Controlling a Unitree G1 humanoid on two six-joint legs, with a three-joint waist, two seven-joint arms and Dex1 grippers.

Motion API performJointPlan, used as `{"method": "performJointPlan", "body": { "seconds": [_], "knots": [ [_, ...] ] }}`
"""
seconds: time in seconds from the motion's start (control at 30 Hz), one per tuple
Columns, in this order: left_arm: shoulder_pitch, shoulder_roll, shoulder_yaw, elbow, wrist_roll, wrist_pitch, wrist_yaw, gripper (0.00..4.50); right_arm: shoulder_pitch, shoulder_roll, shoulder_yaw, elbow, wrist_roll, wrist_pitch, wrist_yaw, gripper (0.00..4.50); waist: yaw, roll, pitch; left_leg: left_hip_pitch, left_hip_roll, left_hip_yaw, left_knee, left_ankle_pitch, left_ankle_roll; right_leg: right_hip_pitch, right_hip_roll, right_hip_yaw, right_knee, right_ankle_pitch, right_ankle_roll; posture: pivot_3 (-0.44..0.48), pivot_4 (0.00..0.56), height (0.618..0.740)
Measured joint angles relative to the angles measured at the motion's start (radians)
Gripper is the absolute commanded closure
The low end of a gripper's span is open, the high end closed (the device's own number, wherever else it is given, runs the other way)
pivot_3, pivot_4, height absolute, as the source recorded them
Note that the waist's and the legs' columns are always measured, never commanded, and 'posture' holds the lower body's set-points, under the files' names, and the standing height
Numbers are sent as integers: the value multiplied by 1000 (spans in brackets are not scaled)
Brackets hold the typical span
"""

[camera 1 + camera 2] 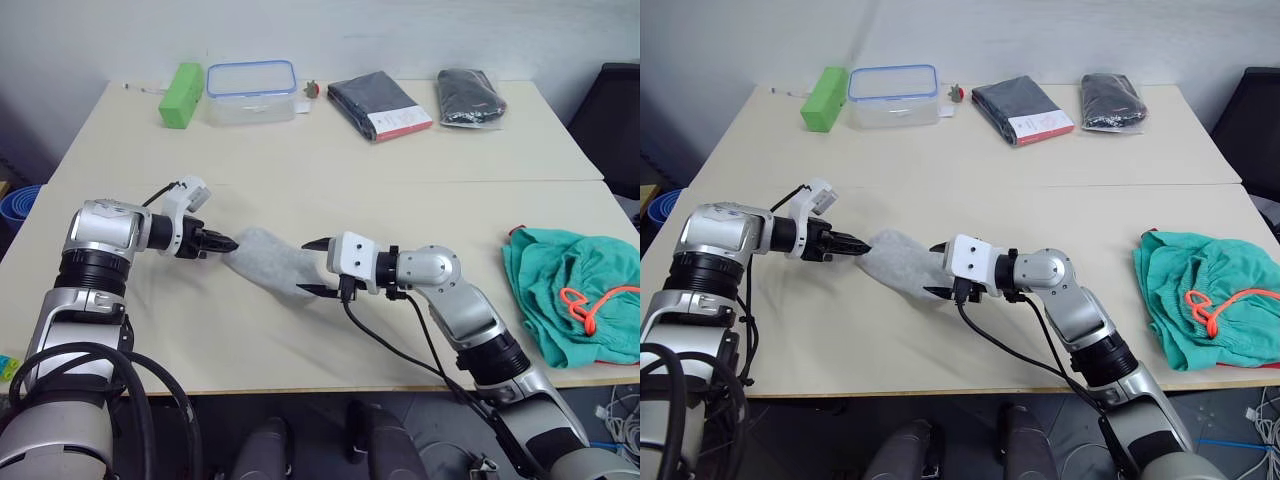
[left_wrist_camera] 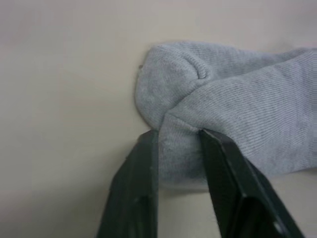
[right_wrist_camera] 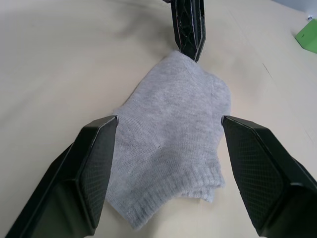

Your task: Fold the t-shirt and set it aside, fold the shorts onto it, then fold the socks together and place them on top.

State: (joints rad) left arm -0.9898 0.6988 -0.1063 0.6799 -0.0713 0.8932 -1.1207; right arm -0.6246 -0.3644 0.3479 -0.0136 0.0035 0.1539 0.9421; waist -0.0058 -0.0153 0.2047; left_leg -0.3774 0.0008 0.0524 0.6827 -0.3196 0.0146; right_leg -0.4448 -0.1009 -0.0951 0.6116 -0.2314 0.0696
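Beige table (image 1: 300, 180), left gripper (image 1: 228, 242) jaws closing on socks (image 1: 272, 262), right gripper (image 1: 312, 267) jaws apart, shorts (image 1: 575, 290) nearby

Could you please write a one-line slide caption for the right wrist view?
Open right gripper straddles the cuff end of the grey socks while the left gripper closes on the far end.

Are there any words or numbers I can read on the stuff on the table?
None can be read.
The packaged dark garment has a red and white label at its corner: print too small to read.
The green box, the clear container and the socks: no writing visible.
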Motion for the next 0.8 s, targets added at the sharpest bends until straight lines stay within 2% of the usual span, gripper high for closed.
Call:
{"method": "performJointPlan", "body": {
  "seconds": [0.03, 0.07, 0.47, 0.57, 0.8],
  "knots": [
    [0, 0, 0, 0, -4, 2, -5, 4445, 0, 0, 0, 0, 0, 0, 0, 1058, 0, 0, 0, 0, 0, 0, 0, 0, 0, 0, 0, 0, 0, 0, 0, 0, 150, 740],
    [-1, 0, 0, 0, -8, 5, -7, 4480, 0, -1, 0, 0, -1, 0, 0, 1058, 0, 0, 0, 0, 0, 0, 0, 0, 0, 0, 0, 0, 0, 0, 0, 0, 150, 740],
    [-49, 13, -10, 4, -25, 13, -34, 4480, 0, -7, 0, 0, -7, 0, -5, 1058, 1, 0, 0, 0, 0, 0, 0, 0, 0, 0, 0, 0, 0, 0, 0, 0, 150, 740],
    [-59, 36, -28, 3, -21, 0, -46, 3898, 0, -7, 0, 0, -11, 0, -5, 1058, 1, 0, 0, 0, 0, 1, 0, 0, 0, 0, 0, 1, 0, 0, 0, 0, 150, 740],
    [-51, 50, -74, -7, -20, 17, -64, 1717, 2, -7, 1, 0, -14, -3, -5, 1058, 2, 0, 0, 0, 0, 1, 0, 0, 0, 0, 0, 1, 0, 0, 0, 0, 150, 740]
  ]
}}
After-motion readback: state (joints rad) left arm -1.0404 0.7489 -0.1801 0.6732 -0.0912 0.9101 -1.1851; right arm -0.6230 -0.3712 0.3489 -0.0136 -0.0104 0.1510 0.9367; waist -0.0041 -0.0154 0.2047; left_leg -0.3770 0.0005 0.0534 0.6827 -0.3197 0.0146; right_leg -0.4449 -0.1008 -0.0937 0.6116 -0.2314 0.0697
